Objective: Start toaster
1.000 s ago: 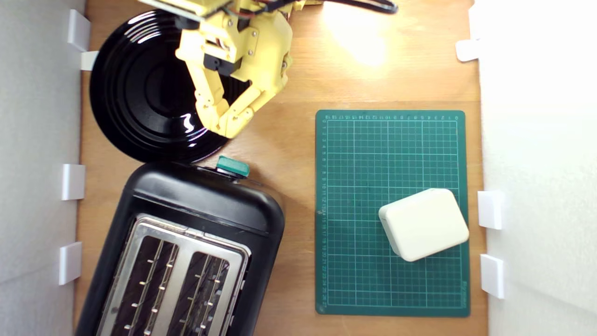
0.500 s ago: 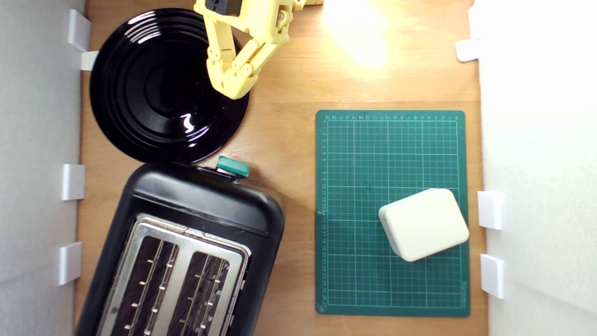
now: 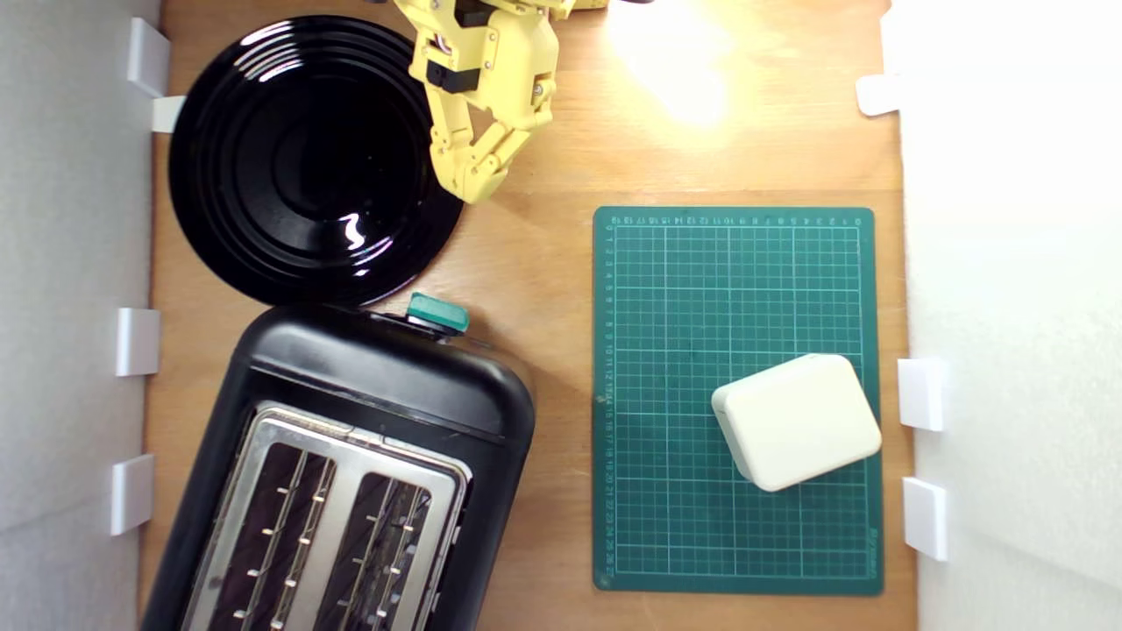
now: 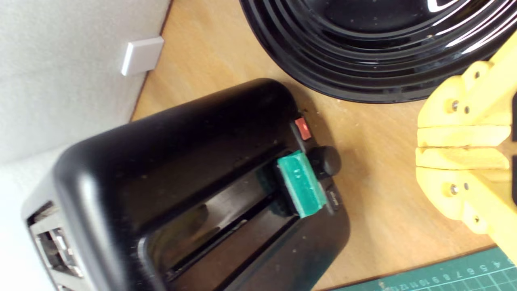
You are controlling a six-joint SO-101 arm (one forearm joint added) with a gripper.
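Note:
The toaster point(image 3: 351, 473) is a glossy black two-slot body with a silver top plate, at the exterior view's lower left. Its teal lever knob point(image 3: 437, 312) sticks out of the end facing the plate; in the wrist view the knob point(image 4: 301, 184) sits at the low end of its slot, beside a round black dial and a small red button. My yellow gripper point(image 3: 473, 186) hangs over the plate's rim, well apart from the knob. Its jaws are shut with nothing between them, and in the wrist view the fingertips point(image 4: 460, 137) press together.
A round black plate point(image 3: 263, 158) lies at the exterior view's upper left, touching the toaster's end. A green cutting mat point(image 3: 666, 307) on the right carries a cream rounded box point(image 3: 796, 421). White walls with clips border both sides. Bare wood lies between toaster and mat.
The gripper drew back from near the lever knob toward the top of the exterior view, then shifted slightly right and down. Its jaws stayed shut. The toaster did not move.

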